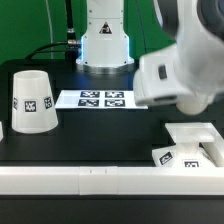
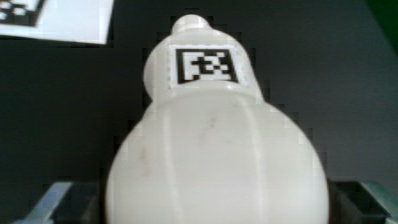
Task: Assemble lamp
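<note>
I see the gripper (image 2: 214,203) pinching the bulb (image 2: 210,130) in the wrist view, 1 finger pressed against each flank. The shade (image 1: 30,100) stands upright at the exterior view's left, and the base (image 1: 192,143) lies at its lower right.

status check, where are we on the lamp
Gripper shut on bulb. Shade and base on table, unjoined. No obstruction seen.

Black table (image 1: 100,135), standing white shade (image 1: 33,100), marker board (image 1: 100,99), square base (image 1: 195,133)
</note>
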Action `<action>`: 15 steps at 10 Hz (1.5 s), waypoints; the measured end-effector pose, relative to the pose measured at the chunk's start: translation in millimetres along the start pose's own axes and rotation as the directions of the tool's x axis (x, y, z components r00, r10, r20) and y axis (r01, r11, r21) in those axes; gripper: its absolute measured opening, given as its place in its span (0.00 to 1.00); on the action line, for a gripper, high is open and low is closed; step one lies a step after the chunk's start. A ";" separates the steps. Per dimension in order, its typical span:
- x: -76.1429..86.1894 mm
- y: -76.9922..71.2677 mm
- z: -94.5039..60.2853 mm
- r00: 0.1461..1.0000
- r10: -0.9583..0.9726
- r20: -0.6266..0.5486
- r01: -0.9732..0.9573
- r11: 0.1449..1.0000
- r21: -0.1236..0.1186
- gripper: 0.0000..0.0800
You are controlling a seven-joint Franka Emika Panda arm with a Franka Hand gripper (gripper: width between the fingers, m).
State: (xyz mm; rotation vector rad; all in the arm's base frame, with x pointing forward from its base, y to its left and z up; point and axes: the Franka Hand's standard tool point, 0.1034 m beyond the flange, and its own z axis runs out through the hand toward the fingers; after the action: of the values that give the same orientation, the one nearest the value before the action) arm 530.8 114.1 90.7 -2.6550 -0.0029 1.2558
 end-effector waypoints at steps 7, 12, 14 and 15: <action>11.2 8.1 -51.2 0.944 -0.040 -0.326 0.043 0.999 0.002 0.72; 0.7 -1.1 -131.7 0.765 -0.070 -0.640 0.066 0.997 -0.031 0.72; 2.5 1.6 -133.6 0.682 -0.065 -0.728 0.054 0.998 -0.039 0.72; 4.7 3.1 -137.6 0.614 -0.069 -0.786 0.049 0.998 -0.050 0.72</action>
State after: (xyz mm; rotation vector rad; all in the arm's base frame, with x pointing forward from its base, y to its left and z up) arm 638.9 86.4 171.4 -2.9493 0.0276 -0.0451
